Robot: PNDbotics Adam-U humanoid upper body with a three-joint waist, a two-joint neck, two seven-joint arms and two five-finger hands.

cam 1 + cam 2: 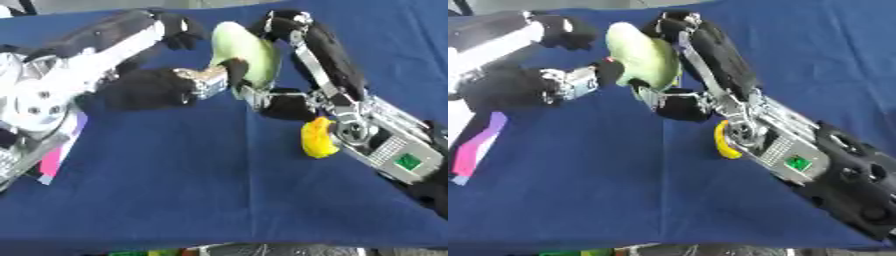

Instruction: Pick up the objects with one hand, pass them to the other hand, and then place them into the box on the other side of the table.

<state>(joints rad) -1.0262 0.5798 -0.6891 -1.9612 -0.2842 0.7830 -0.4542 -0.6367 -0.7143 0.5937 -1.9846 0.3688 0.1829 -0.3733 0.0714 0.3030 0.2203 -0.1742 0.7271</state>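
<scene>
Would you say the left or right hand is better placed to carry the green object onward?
Probably the right hand: its fingers already curl around the pale green object, while the left hand touches it only from the side.

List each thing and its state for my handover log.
Green fruit: off the table, fingers of the right hand curled round it.
Left hand: open, touching the side of the fruit.
Right hand: shut on the fruit.
Yellow thing: lying on the blue cloth, partly hidden by the right arm.
</scene>
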